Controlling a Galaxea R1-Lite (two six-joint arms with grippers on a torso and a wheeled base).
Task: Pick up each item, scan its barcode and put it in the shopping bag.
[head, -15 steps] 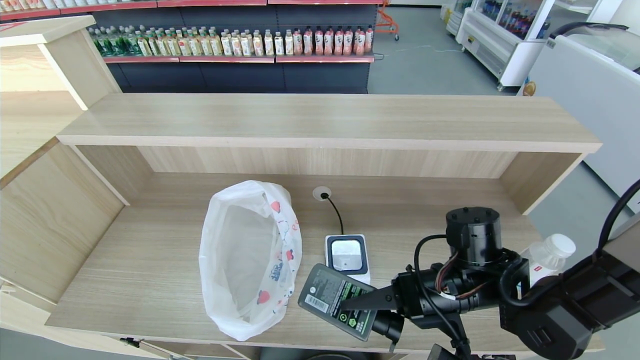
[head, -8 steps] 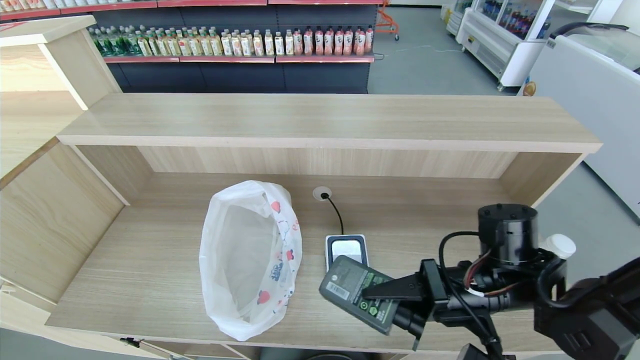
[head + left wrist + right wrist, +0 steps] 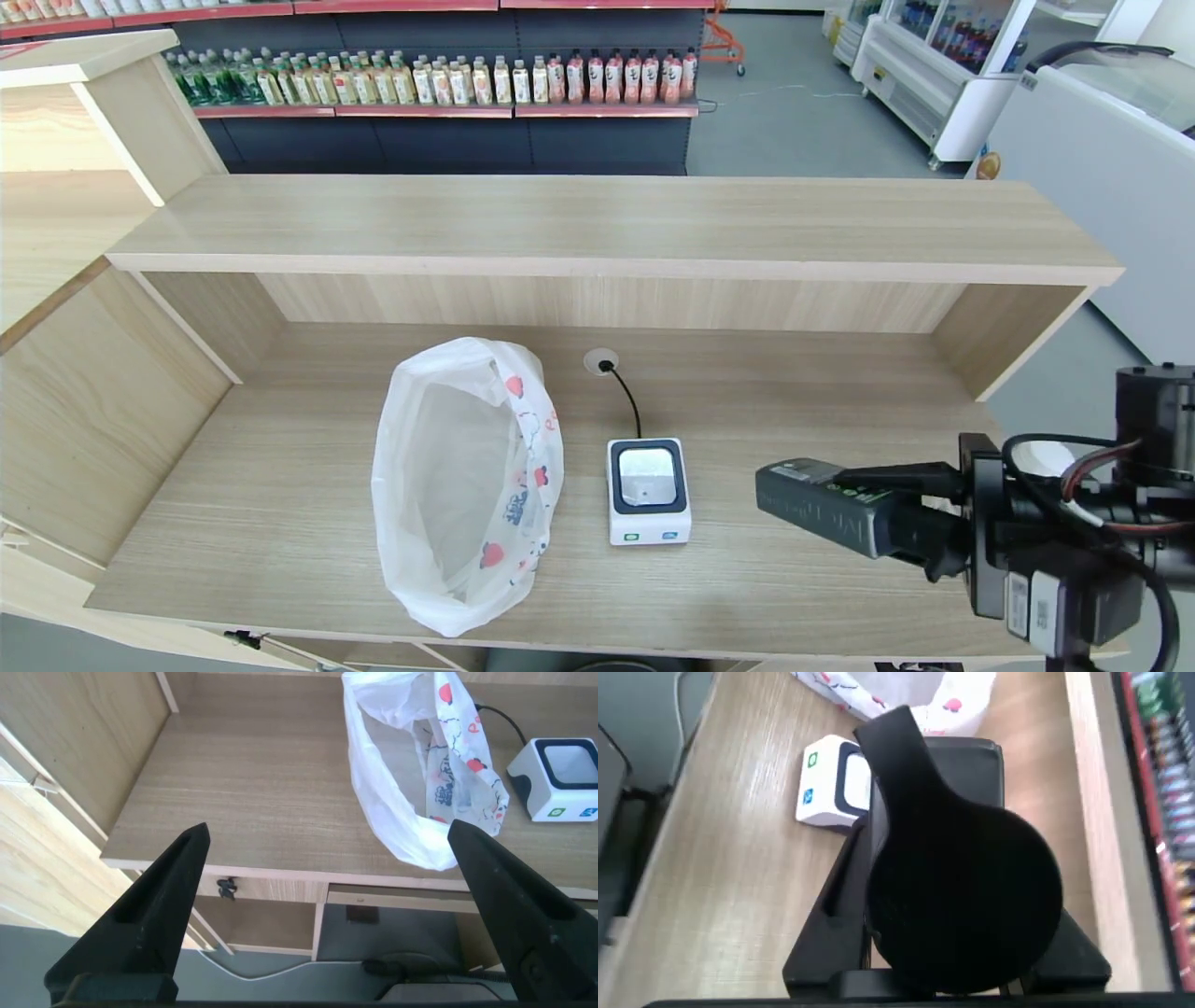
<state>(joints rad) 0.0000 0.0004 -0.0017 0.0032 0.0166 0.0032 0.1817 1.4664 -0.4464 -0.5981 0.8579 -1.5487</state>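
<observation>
The right pincer is clamped across the flat faces of a dark, slim rectangular plastic pack, held above the pale wooden bench, right of the white box scanner. The pack looks light, stiff and slick. The left pincer gapes empty.

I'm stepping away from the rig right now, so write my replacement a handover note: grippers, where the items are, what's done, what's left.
Left gripper: open, empty, above the counter's front edge.
Right gripper: shut on the dark pack, held right of the scanner.
Shopping bag: open, left of the scanner; nothing seen inside.
White-capped bottle: behind the right arm.
Done: nothing bagged. Left: scan the pack if unscanned, bag it, then the bottle.
</observation>
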